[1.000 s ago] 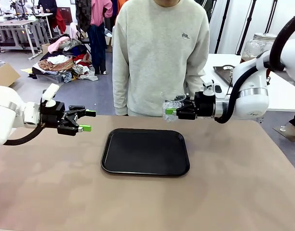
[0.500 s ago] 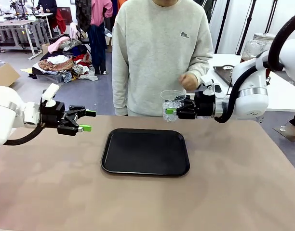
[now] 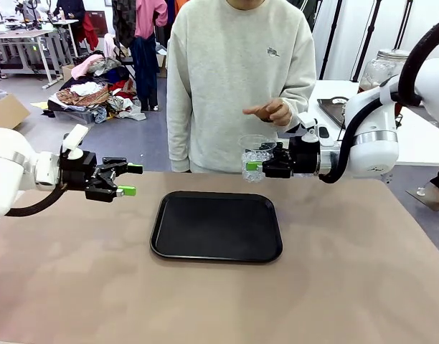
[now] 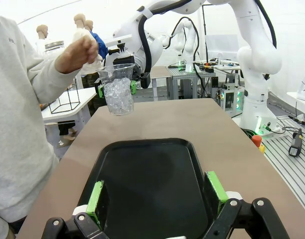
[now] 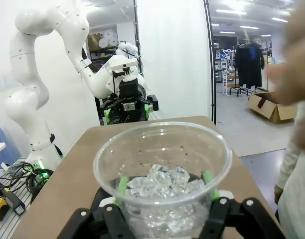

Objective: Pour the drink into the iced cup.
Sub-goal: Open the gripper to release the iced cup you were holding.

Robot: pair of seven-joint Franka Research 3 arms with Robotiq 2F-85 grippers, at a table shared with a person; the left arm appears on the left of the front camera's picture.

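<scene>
L to R: left gripper (image 3: 128, 180) open, empty, above table (image 3: 76, 287). Tray (image 3: 216, 226) centre, bare. Right gripper (image 3: 254, 165) clamps iced cup (image 3: 257, 156) upright above tray's far edge; person's hand (image 3: 271, 111) just above. Risk: thin wall buckling under grip, ice spilling. Drink in jar (image 3: 381, 68), far right.

Clear iced cup (image 3: 256, 156) in black, green-padded right claw (image 3: 257, 166); black tray (image 3: 216, 226) below, tan surface (image 3: 348, 279), person's grey sweatshirt (image 3: 234, 79).
</scene>
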